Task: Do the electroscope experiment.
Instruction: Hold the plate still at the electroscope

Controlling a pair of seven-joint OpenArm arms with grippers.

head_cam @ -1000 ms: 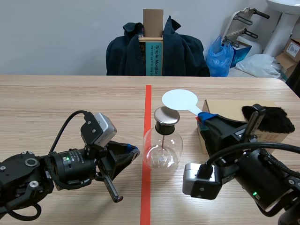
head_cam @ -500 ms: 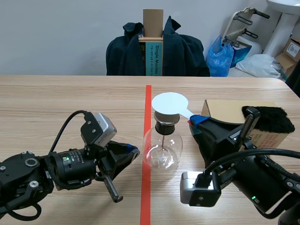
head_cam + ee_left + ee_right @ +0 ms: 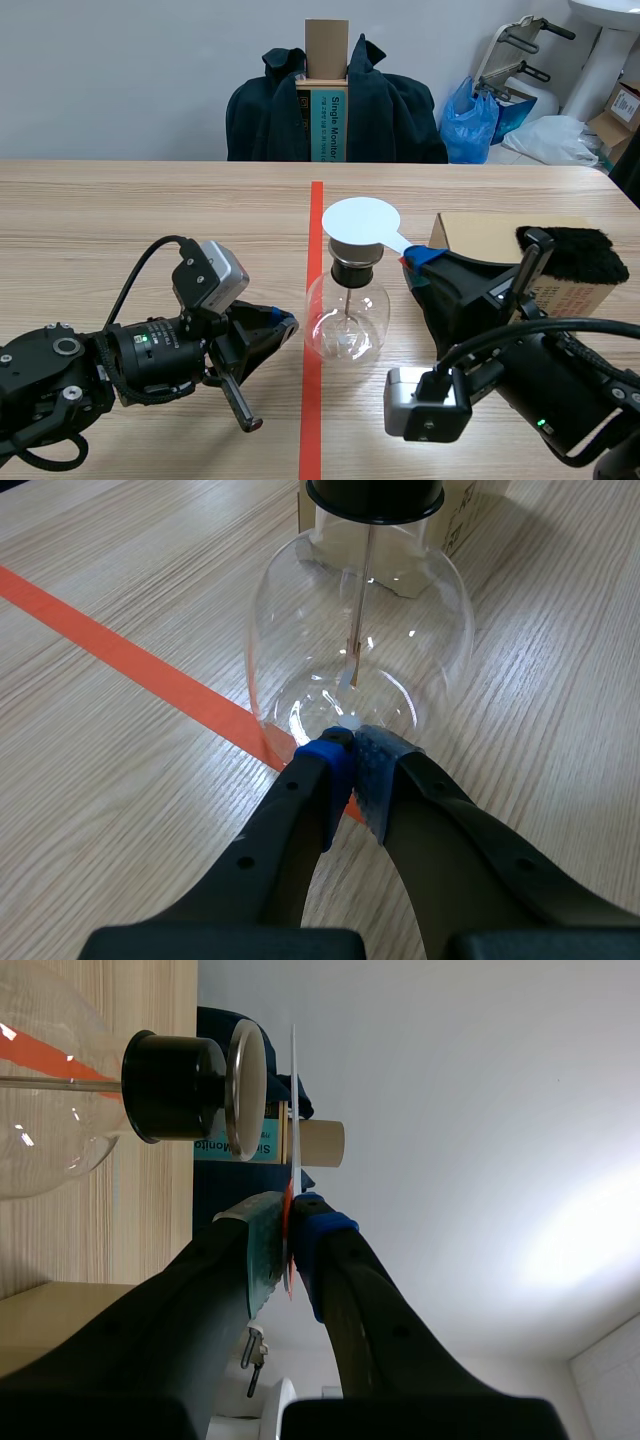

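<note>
Tabletop point(image 3: 130, 215): right gripper point(image 3: 418, 258) clamps the white paddle point(image 3: 361, 220) level, just above the electroscope point(image 3: 346, 318) cap point(image 3: 248, 1088); left gripper point(image 3: 352, 760) clenched, empty.

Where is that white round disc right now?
In the scene view the white disc, pinched by its handle in the right claw, hangs just above the metal cap of the glass flask, beside the red tape line.

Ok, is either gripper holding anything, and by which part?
The right gripper pinches the flat white round-headed paddle by its narrow handle; the left gripper is shut, holding nothing, close to the clear glass flask.
</note>
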